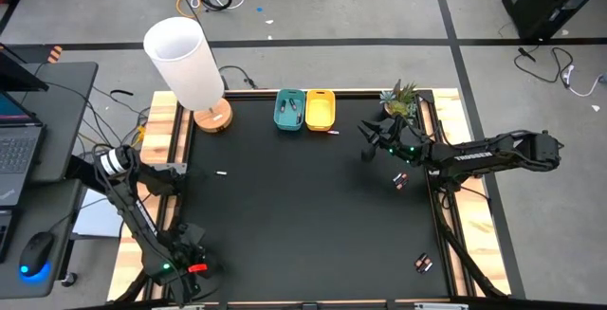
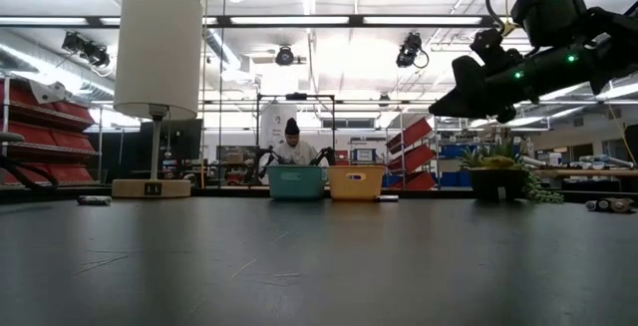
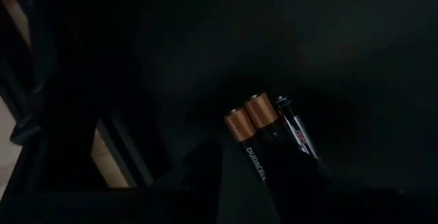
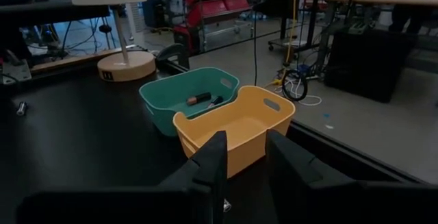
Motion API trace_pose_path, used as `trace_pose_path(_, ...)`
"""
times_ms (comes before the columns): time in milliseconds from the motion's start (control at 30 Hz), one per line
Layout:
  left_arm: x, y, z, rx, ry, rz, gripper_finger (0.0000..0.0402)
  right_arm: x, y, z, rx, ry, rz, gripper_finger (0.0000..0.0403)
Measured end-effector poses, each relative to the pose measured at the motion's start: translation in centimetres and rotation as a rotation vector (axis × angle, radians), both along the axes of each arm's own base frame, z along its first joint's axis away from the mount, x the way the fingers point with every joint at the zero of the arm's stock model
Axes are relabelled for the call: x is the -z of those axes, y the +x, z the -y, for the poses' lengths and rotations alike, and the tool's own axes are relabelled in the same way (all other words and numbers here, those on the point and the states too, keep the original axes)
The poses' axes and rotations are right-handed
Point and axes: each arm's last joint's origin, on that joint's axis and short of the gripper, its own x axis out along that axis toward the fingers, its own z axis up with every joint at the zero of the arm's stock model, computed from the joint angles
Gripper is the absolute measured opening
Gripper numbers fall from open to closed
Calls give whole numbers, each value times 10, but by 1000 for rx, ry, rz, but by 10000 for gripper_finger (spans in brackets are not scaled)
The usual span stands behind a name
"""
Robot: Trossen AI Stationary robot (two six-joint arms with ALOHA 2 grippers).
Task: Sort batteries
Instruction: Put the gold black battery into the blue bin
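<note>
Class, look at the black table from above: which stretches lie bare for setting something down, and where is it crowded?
Free: the wide middle of the mat, from the bins down to the near edge, with only one small white cell at its left. Crowded: the right side, around the right claw, plant and loose batteries, and the lamp corner.

Two bins at top centre of the high view: one teal bin [image 1: 288, 109], one yellow bin [image 1: 321, 108].

One lamp [image 1: 187, 63], upper left. One potted plant [image 1: 400, 101], upper right.

Batteries: left wrist view shows three together [image 3: 263, 125], two copper-topped, one slimmer. Teal bin holds at least one [image 4: 199, 98]; exact count unclear. Loose on the mat: one whitish cell [image 1: 221, 173], small clusters at [image 1: 400, 180] and [image 1: 424, 264], too small to count.

Two arms.
</note>
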Motion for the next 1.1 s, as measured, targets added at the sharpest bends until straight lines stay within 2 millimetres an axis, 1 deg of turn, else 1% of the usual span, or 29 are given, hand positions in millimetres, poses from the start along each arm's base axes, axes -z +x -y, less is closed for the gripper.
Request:
trace_pose_path(200, -2, 12, 2, 146, -17, 41, 126, 0, 0, 0, 2, 12, 9, 87)
trace_pose_path(300, -2, 12, 1, 195, 3, 52, 128, 0, 0, 0, 2, 12, 9, 87)
trace_pose_path(367, 1, 13, 1, 181, 38, 112, 128, 0, 0, 0, 2, 14, 11, 87)
trace_pose_path(433, 9, 13, -2, 155, 91, 153, 128, 0, 0, 0, 4, 20, 15, 87)
trace_pose_path(500, 14, 17, 0, 145, 75, 168, 128, 0, 0, 0, 4, 21, 13, 87)
trace_pose_path(567, 14, 20, 1, 129, 27, 145, 128, 0, 0, 0, 4, 21, 13, 87)
trace_pose_path(767, 13, 19, 0, 82, 21, 122, 129, 2, 1, 0, 4, 25, 1, 87)
trace_pose_path(900, 17, 16, 0, 66, -26, 49, 129, 2, 1, 0, 4, 24, 3, 87)
trace_pose_path(1033, 25, 14, -1, 33, -62, 66, 129, 2, 1, 0, 4, 24, 3, 87)
trace_pose_path(1100, 25, 14, -1, 33, -65, 68, 129, 2, 1, 0, 4, 24, 4, 87)
